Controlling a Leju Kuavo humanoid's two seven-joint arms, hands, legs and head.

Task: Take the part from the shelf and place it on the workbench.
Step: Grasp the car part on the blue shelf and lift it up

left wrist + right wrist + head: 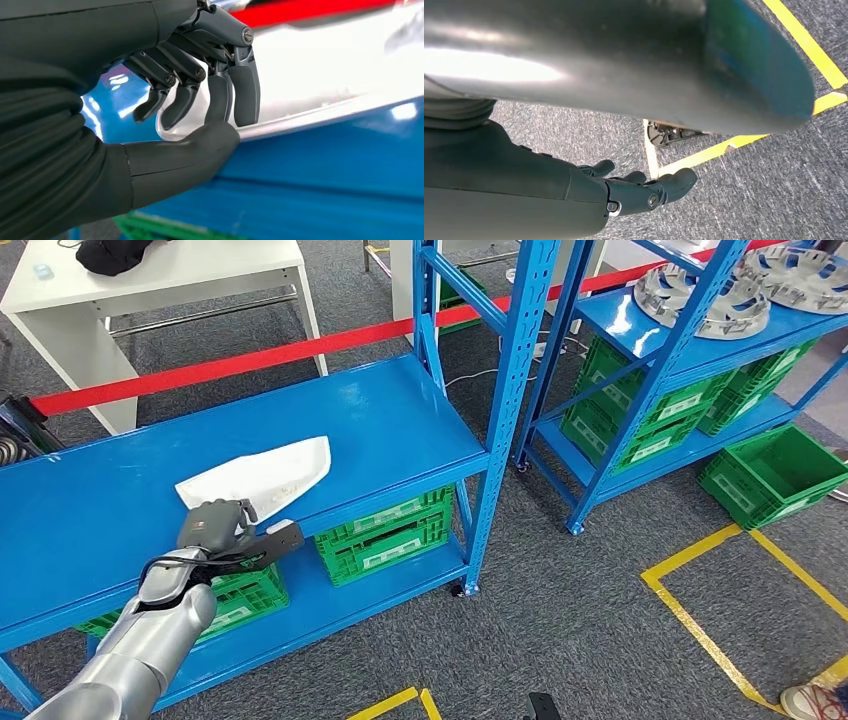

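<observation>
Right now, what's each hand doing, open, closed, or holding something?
Left hand: pinching the near edge of the white part on the blue shelf.
Right hand: hanging over the floor, open, holding nothing.

Blue shelf (400,410), white part (262,478) lying on its top board, near the front edge

Left arm (130,640) reaching up from the near left, silver and bent slightly toward the far right, wrist wrapped in dark cable. Left hand (215,530) at the near edge of the white part (265,478), knuckles up. Seen from the left wrist: dark fingers (245,95) curled down over the part's rim, thick grey thumb (200,150) pressed up from beneath, rim pinched between them. Right hand (644,192) hanging low beside the body, facing the floor, fingers loosely curled and slightly apart, nothing in them.
</observation>
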